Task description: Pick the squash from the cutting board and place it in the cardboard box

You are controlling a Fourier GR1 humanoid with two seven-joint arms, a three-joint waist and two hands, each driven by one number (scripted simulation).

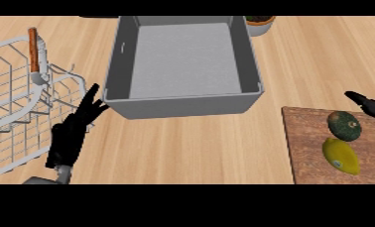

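Squash (343,125) on cutting board (307,141), left hand (71,134) spread, right hand (362,101) fingers unclear.

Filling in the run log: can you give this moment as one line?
squash: on cutting board | box: nothing inside | right hand: near board's far corner | left hand: open, resting by wire rack

1. A white wire rack (26,107) sits at nine o'clock on the wooden desk (183,146).
2. A brown handle is fixed to the rack.
3. A yellow fruit (342,155) lies at four o'clock.
4. A pot (260,23) stands at one o'clock.
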